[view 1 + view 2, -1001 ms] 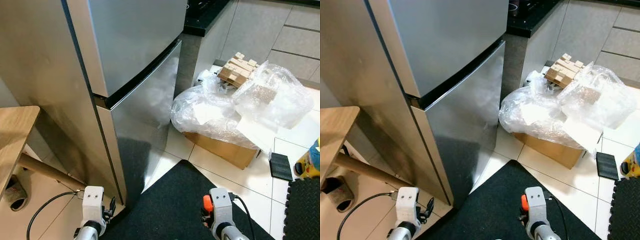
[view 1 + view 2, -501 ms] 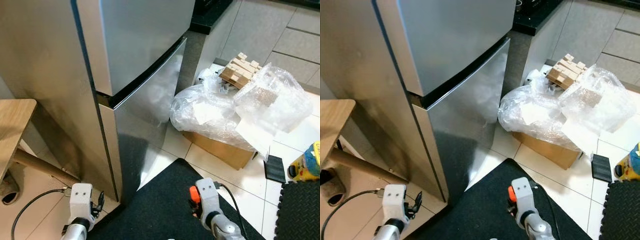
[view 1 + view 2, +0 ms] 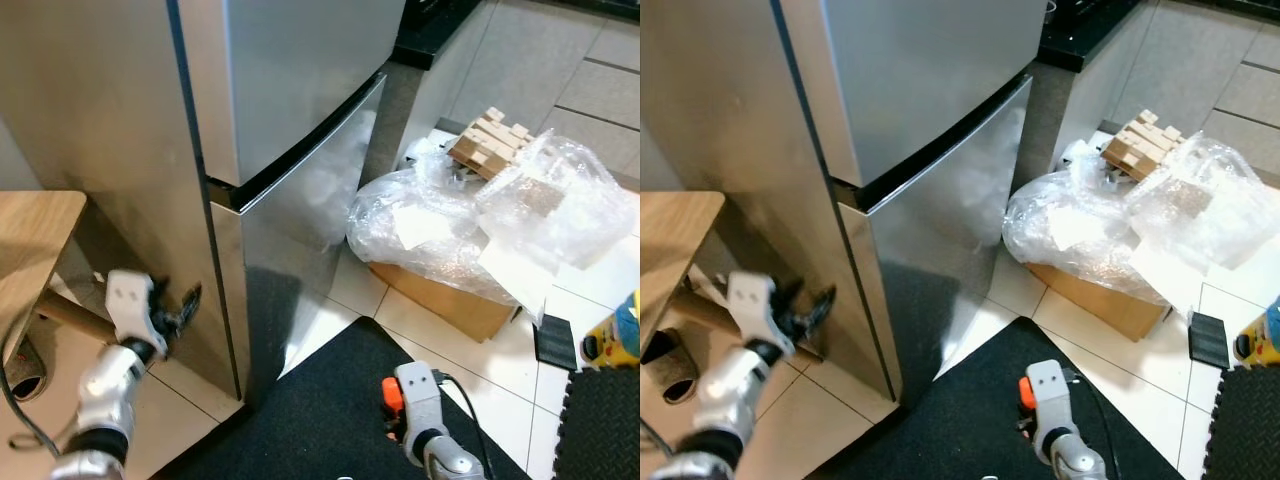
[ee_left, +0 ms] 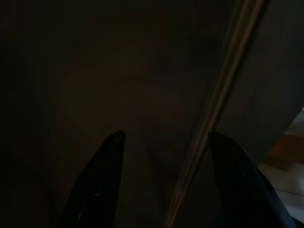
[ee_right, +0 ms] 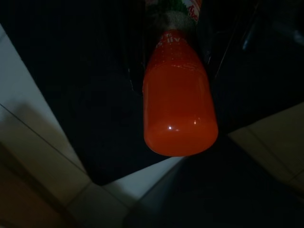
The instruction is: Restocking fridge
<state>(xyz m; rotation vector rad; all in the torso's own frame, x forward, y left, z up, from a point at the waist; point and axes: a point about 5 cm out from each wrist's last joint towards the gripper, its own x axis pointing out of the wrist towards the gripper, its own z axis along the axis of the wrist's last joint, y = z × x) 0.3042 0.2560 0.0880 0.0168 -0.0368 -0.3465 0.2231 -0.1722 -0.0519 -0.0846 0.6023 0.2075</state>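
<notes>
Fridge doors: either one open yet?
No. Both steel doors of the fridge sit flush and shut, while the left end effector hovers open beside its lower side panel.

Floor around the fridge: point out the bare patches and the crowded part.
Free: the black mat before the fridge, and white tiles between mat and cardboard box. Crowded: plastic wrap heaped on the box, beside the fridge.
</notes>
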